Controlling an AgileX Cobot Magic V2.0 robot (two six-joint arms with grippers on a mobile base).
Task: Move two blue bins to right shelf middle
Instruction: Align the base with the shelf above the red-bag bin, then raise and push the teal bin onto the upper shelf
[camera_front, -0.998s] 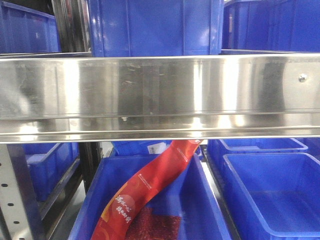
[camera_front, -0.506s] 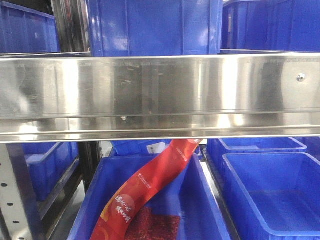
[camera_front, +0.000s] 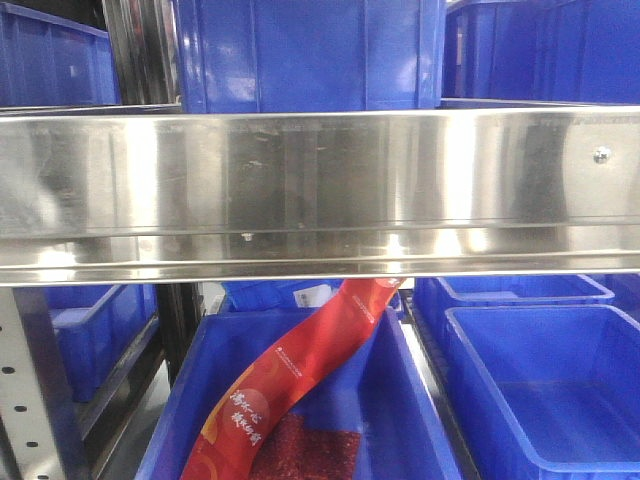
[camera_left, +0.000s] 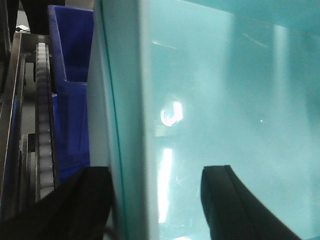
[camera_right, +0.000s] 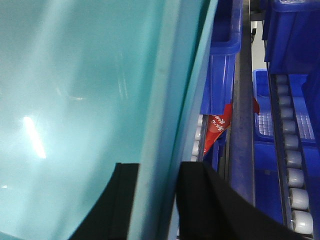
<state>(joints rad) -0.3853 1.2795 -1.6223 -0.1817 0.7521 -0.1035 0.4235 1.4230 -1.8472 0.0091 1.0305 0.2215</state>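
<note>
Each hand, left hand (camera_left: 155, 205) and right hand (camera_right: 157, 200), clamps a wall of the carried bin (camera_left: 225, 100), which next requires alignment with the shelf rail (camera_front: 320, 190).

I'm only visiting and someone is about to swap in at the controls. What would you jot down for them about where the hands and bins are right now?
Left gripper: fingers straddle the rim of a pale teal container wall, one inside, one outside.
Right gripper: the same, on the teal wall in its view.
Whether either is clamped tight cannot be told.
Front camera: steel shelf beam, blue bins above, a blue bin with a red packet below.
Done: nothing visibly placed. Left: both bins.
</note>
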